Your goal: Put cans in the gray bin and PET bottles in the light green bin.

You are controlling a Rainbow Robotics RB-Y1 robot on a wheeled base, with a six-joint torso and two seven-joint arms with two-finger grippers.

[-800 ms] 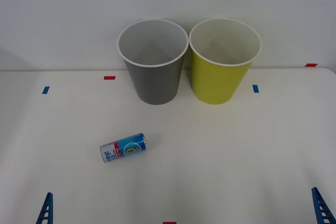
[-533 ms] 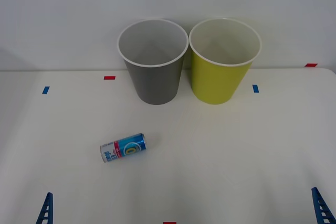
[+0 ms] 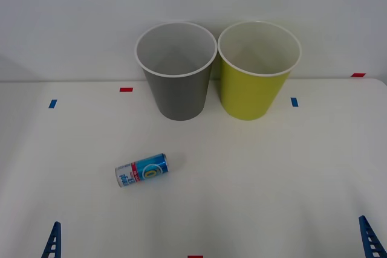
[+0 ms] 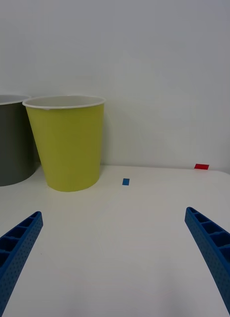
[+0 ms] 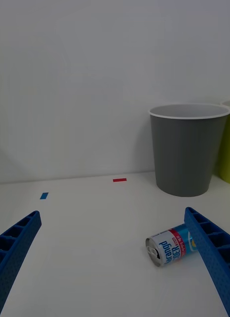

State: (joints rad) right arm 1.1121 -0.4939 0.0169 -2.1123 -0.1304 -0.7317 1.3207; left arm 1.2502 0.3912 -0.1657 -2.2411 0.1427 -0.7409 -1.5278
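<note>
With both bins standing empty at the back of the desk (image 3: 290, 167), the can (image 3: 142, 170) is lying on its side nearer the left tool (image 5: 112, 267), which, like the right tool (image 4: 115, 262), is waiting spread, gripping nothing.

Blue, ribbed, perforated plastic fingers tapering to narrow tips form the left gripper (image 5: 115, 262) and right gripper (image 4: 115, 262).
</note>
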